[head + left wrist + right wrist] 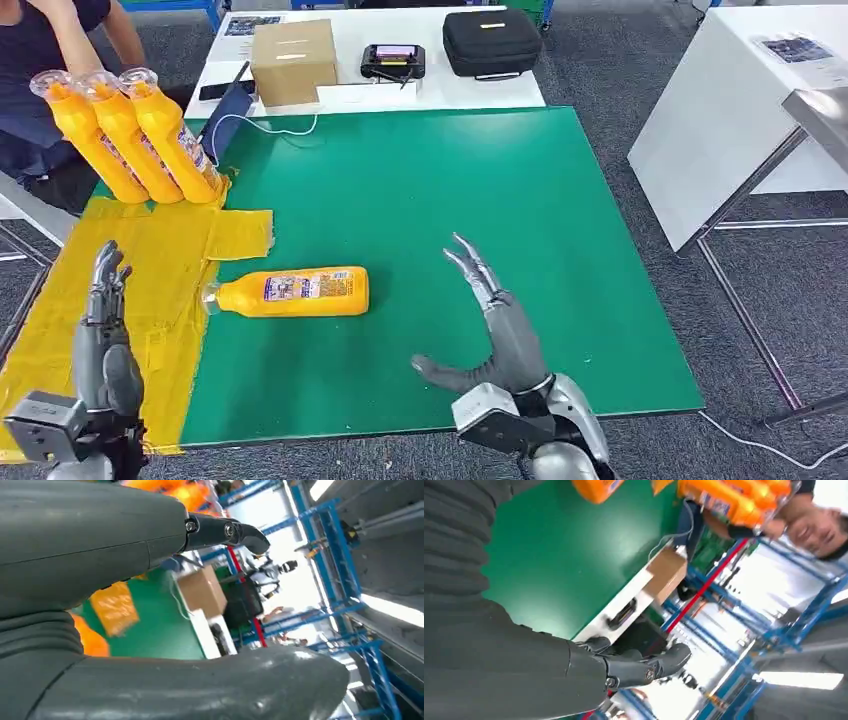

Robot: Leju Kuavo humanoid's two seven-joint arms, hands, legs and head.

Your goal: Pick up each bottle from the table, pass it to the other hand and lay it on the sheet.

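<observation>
One orange bottle (292, 292) lies on its side on the green mat, its neck toward the yellow sheet (150, 262) and just at its edge. Three more orange bottles (135, 135) stand side by side at the sheet's far end; they appear in the right wrist view (724, 495) too. My right hand (490, 325) hovers open to the right of the lying bottle, fingers spread, thumb pointing toward it, a clear gap between. My left hand (100, 330) is raised over the sheet's near left part, fingers straight and holding nothing.
A person (60, 40) sits at the far left behind the three bottles. Beyond the green mat (480, 200) a white table carries a cardboard box (292, 60), a small device (393, 60) and a black case (491, 42). Another white table (730, 110) stands to the right.
</observation>
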